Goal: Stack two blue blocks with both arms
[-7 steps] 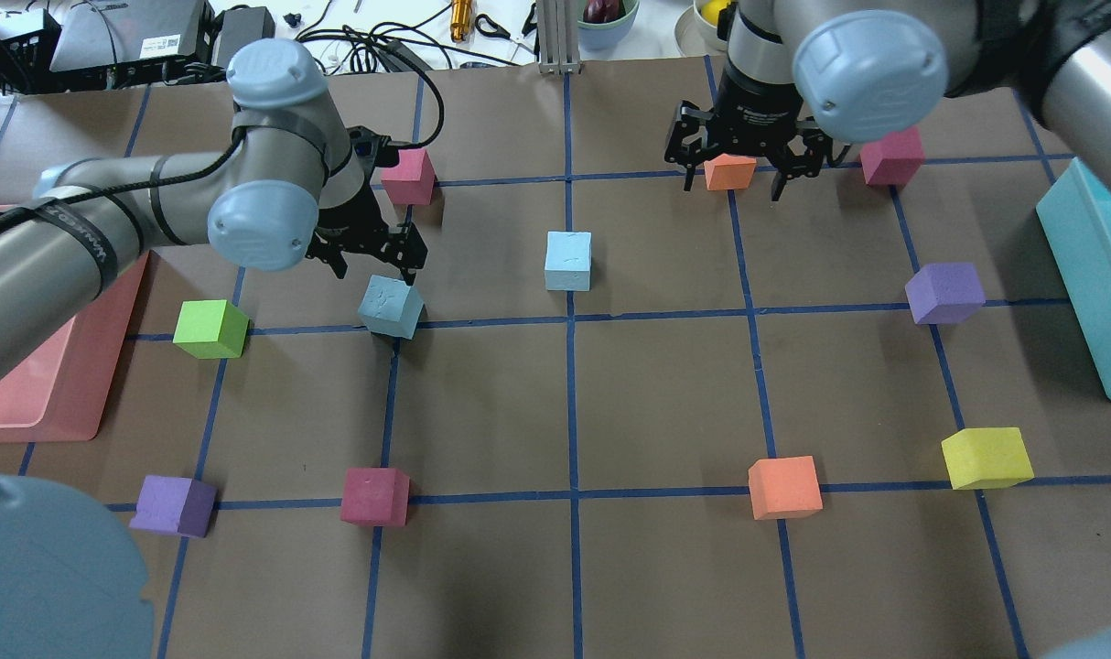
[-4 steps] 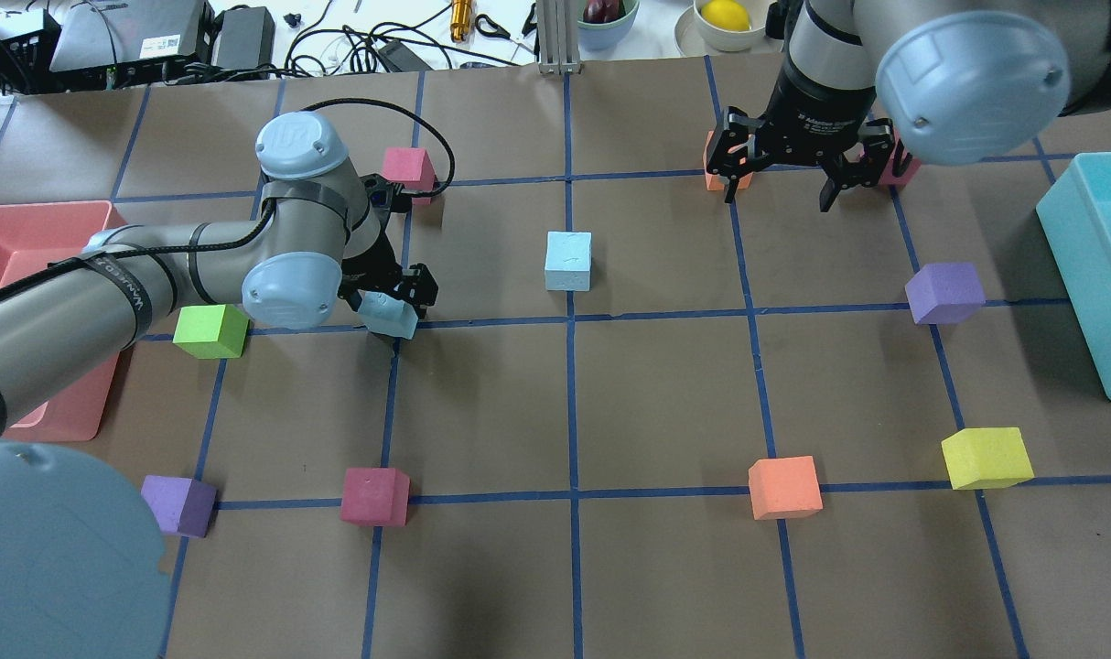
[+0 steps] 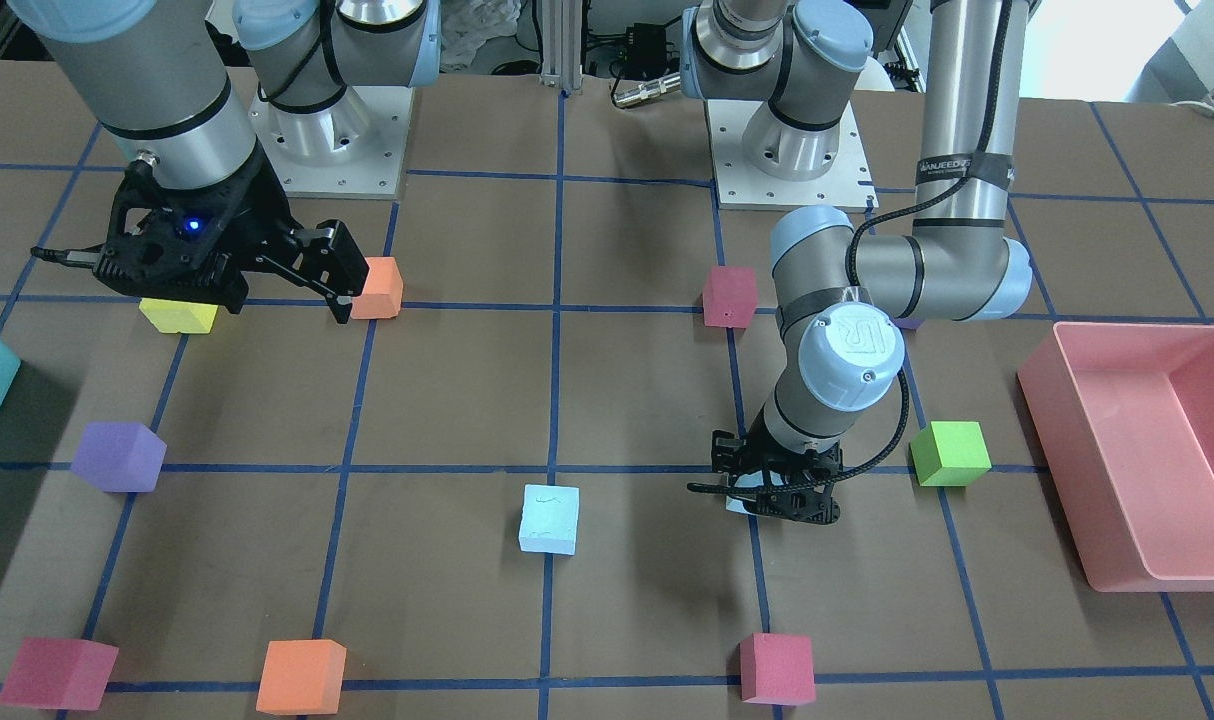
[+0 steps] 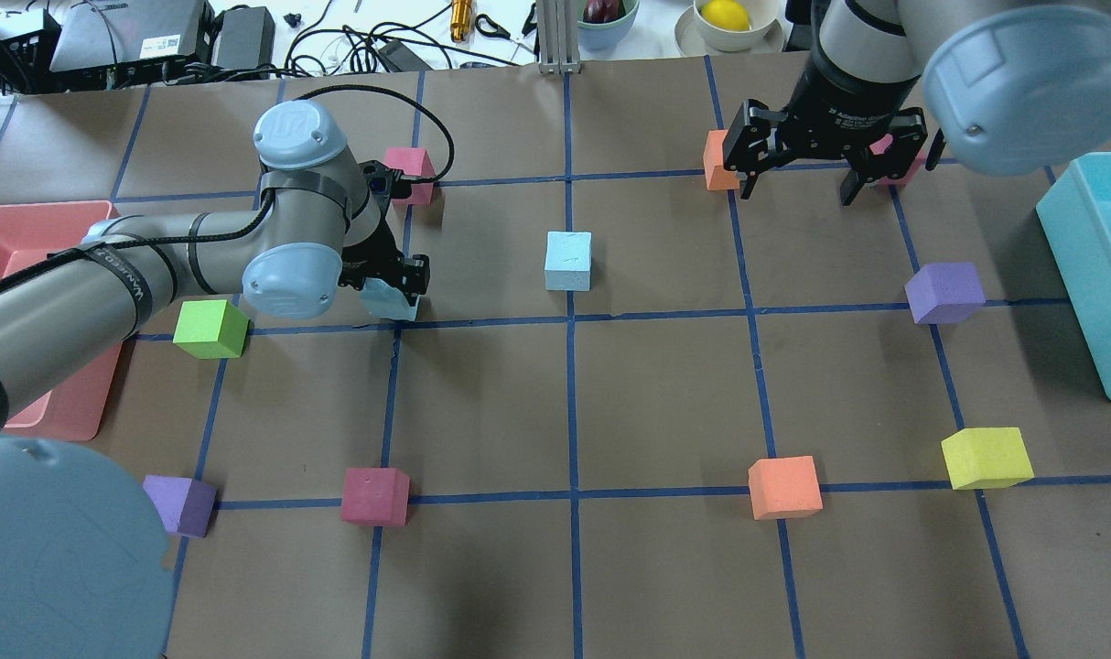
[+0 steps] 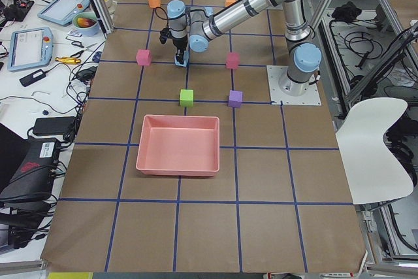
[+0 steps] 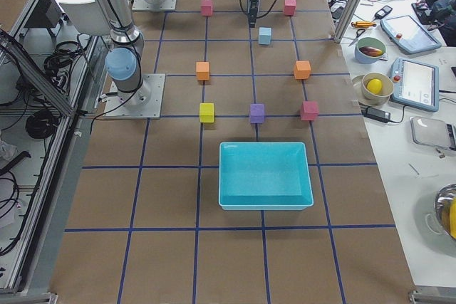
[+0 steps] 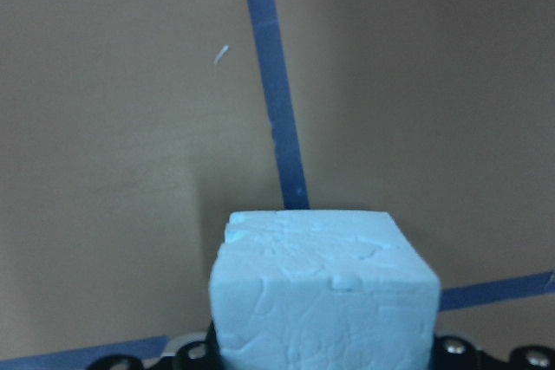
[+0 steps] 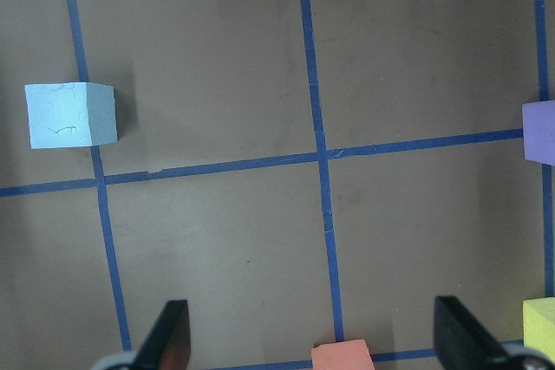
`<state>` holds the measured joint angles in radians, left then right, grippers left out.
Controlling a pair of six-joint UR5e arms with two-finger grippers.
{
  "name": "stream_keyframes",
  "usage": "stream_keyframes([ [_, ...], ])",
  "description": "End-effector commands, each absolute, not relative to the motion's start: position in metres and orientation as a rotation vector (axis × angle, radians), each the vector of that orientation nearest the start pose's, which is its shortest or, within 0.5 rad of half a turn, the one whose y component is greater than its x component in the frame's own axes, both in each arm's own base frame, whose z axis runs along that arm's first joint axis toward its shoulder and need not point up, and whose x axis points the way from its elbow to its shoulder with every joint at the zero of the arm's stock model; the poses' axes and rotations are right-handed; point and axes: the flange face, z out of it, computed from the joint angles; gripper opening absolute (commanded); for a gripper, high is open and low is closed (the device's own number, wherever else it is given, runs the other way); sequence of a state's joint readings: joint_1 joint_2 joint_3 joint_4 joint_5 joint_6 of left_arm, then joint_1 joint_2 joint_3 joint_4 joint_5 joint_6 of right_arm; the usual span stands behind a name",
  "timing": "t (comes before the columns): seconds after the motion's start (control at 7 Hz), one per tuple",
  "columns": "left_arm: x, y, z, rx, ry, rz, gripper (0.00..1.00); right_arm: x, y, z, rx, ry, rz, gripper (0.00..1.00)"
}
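While the strap on the left arm (image 4: 107, 284) reads something like "WANEED" in white – its last letters curl out of sight – the joint cap above carries a UR logo, and the white lettering on the body of the right gripper (image 4: 800, 190) is too small to make out. Down low goes the left gripper (image 4: 389, 291), jaws drawn in tight on the first blue block (image 4: 395, 304) – that's a clamp, right by a crossing of the blue tape lines, between the green cube (image 4: 210, 329) and the second blue block (image 4: 568, 261). It's a cube, so no long axis to speak of, but its edges sit skewed to the grid, and the wrist camera catches a dented face (image 7: 321, 292) turned up at the lens. Most of it is buried under gripper and elbow cap from overhead, and whether it touches the paper I cannot tell. The second blue block sits square to the grid, astride the centre tape line, nothing touching it. Far across, the right gripper hangs with fingers (image 8: 169, 335) spread wide and nothing between them, flanked by an orange cube (image 4: 716, 160) and a magenta cube (image 4: 885, 151) that's mostly hidden. On the right edge, the teal bin (image 4: 1095, 265) is cut off.
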<state>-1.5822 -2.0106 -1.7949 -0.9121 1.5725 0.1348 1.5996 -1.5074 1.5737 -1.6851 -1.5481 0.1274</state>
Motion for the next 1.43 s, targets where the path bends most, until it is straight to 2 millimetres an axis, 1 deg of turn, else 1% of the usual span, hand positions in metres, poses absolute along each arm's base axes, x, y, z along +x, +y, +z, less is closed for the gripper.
stream_keyframes([
  [0.0,-0.174,-0.613,0.248,0.092,3.142,-0.019,0.00,0.147,-0.512,0.475,0.090,3.121,-0.087,1.00],
  [0.14,-0.215,-0.620,0.276,0.070,3.147,0.020,0.00,0.143,-0.507,0.471,0.101,3.124,-0.009,1.00],
  [0.29,-0.246,-0.631,0.293,-0.033,3.191,0.014,0.00,0.143,-0.505,0.472,0.091,3.125,-0.001,1.00],
  [0.43,-0.275,-0.638,0.305,-0.049,3.234,0.016,0.00,0.141,-0.503,0.475,-0.016,3.129,-0.005,1.00],
  [0.57,-0.313,-0.635,0.307,-0.081,3.240,0.023,0.00,0.131,-0.502,0.475,-0.014,3.129,0.028,1.00],
  [0.71,-0.341,-0.631,0.298,-0.037,3.235,0.022,0.00,0.124,-0.498,0.480,0.005,3.129,0.024,1.00],
  [0.86,-0.348,-0.632,0.282,-0.022,3.223,0.042,0.00,0.122,-0.498,0.482,0.012,3.128,0.016,1.00],
  [1.0,-0.351,-0.636,0.271,-0.020,3.224,0.038,0.00,0.122,-0.498,0.482,0.012,3.129,0.023,1.00],
  [1.14,-0.353,-0.637,0.264,-0.010,3.223,0.043,0.00,0.123,-0.495,0.485,0.010,3.128,0.012,1.00],
  [1.29,-0.361,-0.633,0.258,-0.006,3.221,0.059,0.00,0.123,-0.494,0.487,0.010,3.126,0.007,1.00],
])
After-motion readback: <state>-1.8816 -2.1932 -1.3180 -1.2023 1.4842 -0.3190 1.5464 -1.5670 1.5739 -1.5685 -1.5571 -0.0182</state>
